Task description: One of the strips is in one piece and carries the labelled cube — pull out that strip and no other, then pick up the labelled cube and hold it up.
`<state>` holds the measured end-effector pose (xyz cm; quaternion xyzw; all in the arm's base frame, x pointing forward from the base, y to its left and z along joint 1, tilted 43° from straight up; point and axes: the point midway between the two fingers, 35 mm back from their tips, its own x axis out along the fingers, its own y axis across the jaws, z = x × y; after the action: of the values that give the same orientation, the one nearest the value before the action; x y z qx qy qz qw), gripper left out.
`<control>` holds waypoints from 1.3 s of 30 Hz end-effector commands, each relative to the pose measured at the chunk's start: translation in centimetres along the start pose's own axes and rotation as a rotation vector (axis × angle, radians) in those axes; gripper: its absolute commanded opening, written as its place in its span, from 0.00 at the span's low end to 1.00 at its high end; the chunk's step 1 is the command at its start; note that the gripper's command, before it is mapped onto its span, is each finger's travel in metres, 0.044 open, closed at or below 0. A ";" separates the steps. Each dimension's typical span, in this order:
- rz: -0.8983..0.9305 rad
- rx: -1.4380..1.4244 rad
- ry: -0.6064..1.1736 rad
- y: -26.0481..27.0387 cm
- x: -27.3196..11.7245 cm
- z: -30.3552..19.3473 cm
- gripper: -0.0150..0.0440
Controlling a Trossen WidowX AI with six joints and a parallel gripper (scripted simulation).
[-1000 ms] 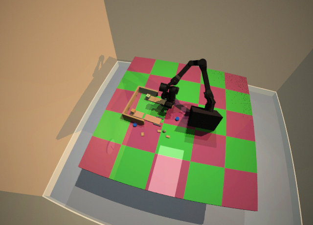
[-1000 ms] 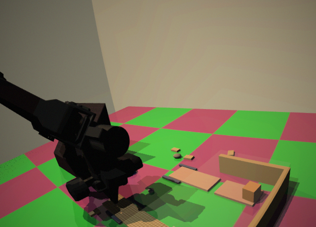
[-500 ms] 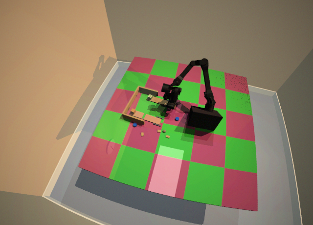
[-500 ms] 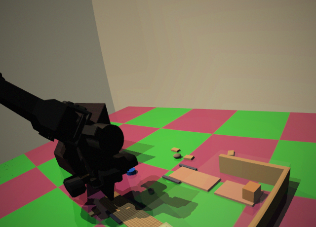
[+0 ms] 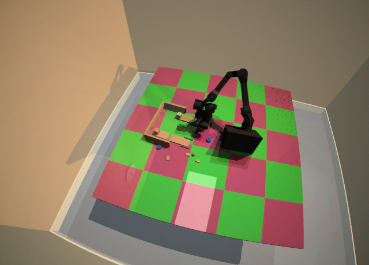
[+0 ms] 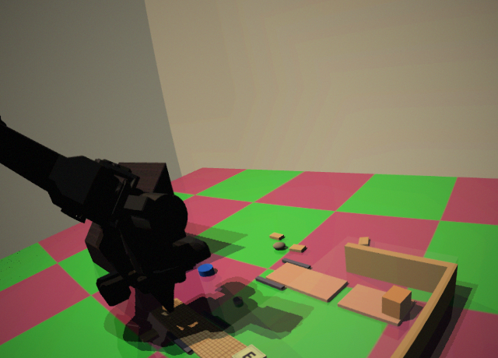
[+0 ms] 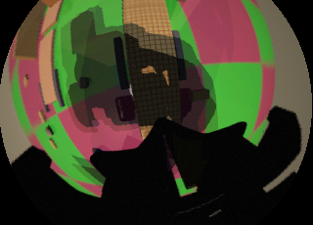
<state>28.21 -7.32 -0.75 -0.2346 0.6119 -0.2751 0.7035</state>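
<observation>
A strip with a grid pattern (image 5: 186,118) (image 6: 219,342) (image 7: 146,15) lies in one piece on the table. The pale labelled cube (image 5: 179,114) (image 6: 250,352), marked E, sits on its far end; I cannot make it out in the wrist view. A plain strip lies in two pieces with a gap, a front piece (image 5: 180,140) (image 6: 307,281) and a back piece (image 5: 162,134) (image 6: 362,300). A plain orange cube (image 5: 156,131) (image 6: 396,303) sits on the back piece. My gripper (image 6: 171,307) (image 7: 160,120) is shut on the near end of the grid strip, pulling it out.
Wooden walls (image 5: 154,117) (image 6: 398,258) border the strips at the back and sides. Dark rails (image 6: 269,282) (image 7: 120,63) flank each strip. One blue disc (image 5: 208,139) (image 6: 206,269) lies near the arm's base, another (image 5: 158,147) outside the wall. Small wooden blocks (image 5: 168,158) (image 6: 297,247) lie beyond the plain strip.
</observation>
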 end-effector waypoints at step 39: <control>-0.004 -0.008 0.033 -0.2 0.4 -6.1 0.25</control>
<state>23.74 -7.29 -1.24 -0.2348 0.6119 -0.2744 0.7036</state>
